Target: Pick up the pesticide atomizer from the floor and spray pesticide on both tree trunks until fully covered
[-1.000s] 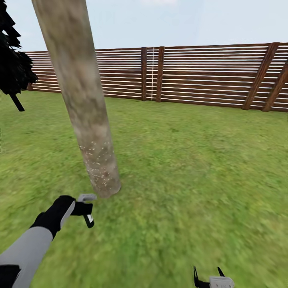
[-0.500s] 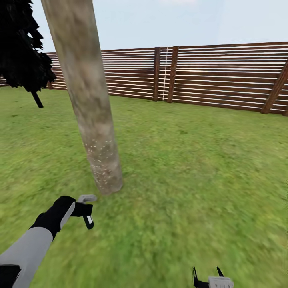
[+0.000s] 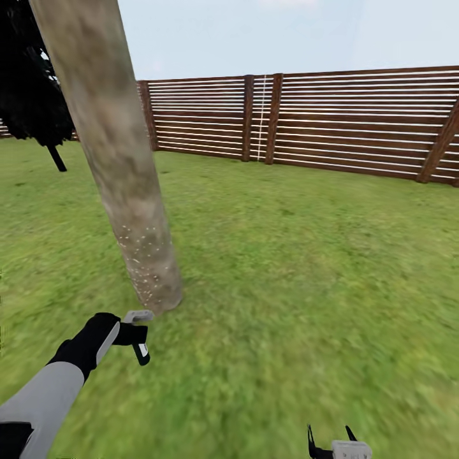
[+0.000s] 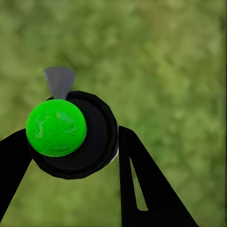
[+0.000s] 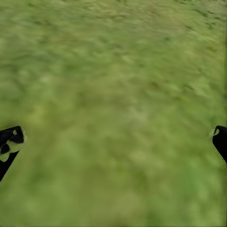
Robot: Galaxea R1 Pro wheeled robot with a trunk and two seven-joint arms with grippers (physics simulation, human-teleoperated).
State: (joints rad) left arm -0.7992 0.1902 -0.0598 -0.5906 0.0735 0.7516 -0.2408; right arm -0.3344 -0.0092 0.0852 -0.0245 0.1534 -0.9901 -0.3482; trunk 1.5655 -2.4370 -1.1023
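One atomizer [image 3: 137,331] clamped inside left tool [image 3: 131,333].

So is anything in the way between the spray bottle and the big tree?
Nothing visible is. The pesticide atomizer sits in the left gripper, and just open lawn lies between it and the tree trunk, whose base already shows pale specks.

L arm reaches fwd, end effector [image 3: 131,335] clamped; R end effector [image 3: 331,438] low, fingers spread.
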